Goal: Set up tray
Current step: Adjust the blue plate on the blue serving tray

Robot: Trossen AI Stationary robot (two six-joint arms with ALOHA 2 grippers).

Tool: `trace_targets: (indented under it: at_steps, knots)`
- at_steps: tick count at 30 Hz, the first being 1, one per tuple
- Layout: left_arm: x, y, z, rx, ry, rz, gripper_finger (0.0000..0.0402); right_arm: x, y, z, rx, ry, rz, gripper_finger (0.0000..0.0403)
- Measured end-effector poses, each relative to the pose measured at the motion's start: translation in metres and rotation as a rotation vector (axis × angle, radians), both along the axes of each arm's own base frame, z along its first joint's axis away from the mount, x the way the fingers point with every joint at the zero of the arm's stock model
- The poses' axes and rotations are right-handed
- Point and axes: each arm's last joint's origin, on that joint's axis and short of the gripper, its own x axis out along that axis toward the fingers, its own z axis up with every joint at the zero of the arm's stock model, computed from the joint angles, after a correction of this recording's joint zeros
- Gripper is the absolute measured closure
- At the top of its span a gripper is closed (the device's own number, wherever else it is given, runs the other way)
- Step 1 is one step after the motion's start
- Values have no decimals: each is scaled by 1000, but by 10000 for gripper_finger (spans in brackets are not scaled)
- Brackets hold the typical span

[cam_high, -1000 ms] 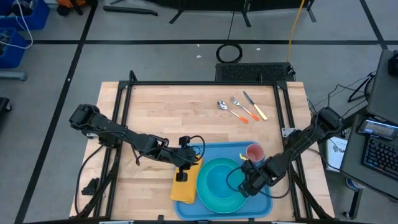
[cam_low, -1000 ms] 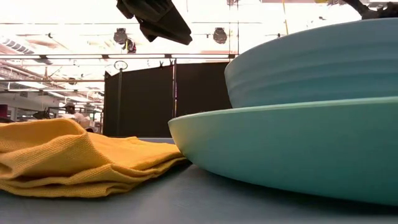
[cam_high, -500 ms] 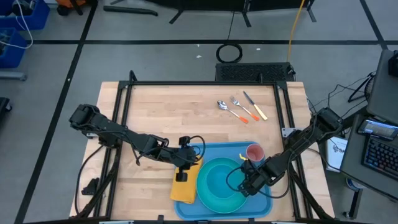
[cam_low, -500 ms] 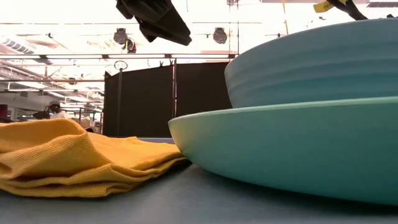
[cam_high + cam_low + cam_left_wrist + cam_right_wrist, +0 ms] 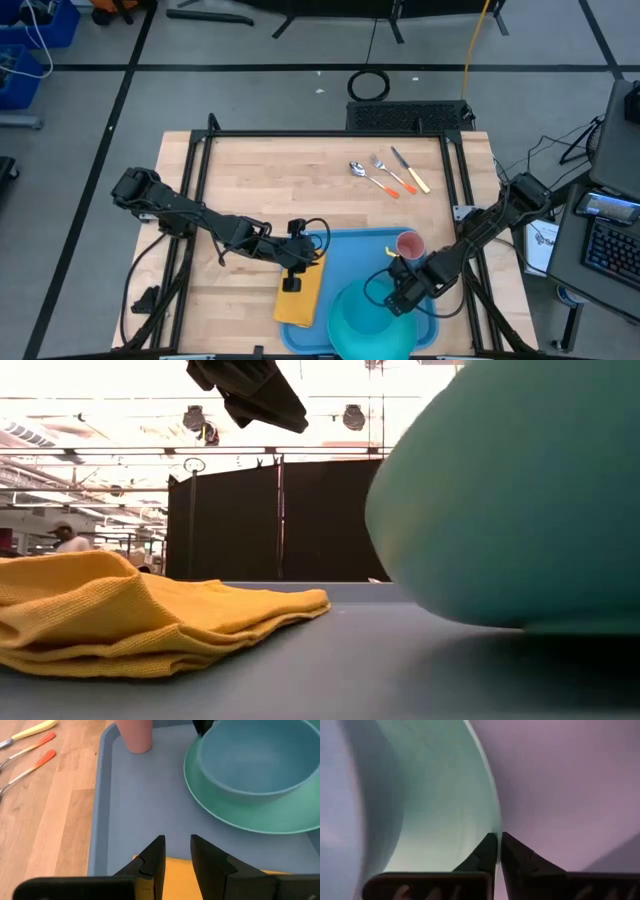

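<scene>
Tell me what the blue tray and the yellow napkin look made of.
Large flat blue rectangular tray: likely plastic, with a smooth matte surface and moulded raised rim. Orange-yellow folded napkin: cloth, apparently a soft textured weave, lying in limp creased layers.

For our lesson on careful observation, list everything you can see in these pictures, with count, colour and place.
tray: one, blue, near side of the table
plate: one, teal, on the tray
bowl: one, teal, on the plate
cup: one, pink, tray's far corner
napkin: one, orange-yellow, folded, on the tray's left side
spoon: one, orange handle, on the table beyond the tray
fork: one, orange handle, beside the spoon
knife: one, yellow handle, beside the fork
table: one, light wood
person: one, far background
left gripper: dark, open, over the napkin
right gripper: dark, shut, at the plate's rim
</scene>
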Motion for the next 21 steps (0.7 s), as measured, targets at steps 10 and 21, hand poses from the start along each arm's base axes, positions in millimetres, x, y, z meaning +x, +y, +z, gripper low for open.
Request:
trace_targets:
  at_steps: [10, 21]
  knots:
    - [0, 0, 0, 0, 0, 1, 309, 0, -2, 0, -46, -19, -13, 397]
    - [0, 0, 0, -2, 0, 3, 309, 0, -9, -1, -105, -9, -25, 384]
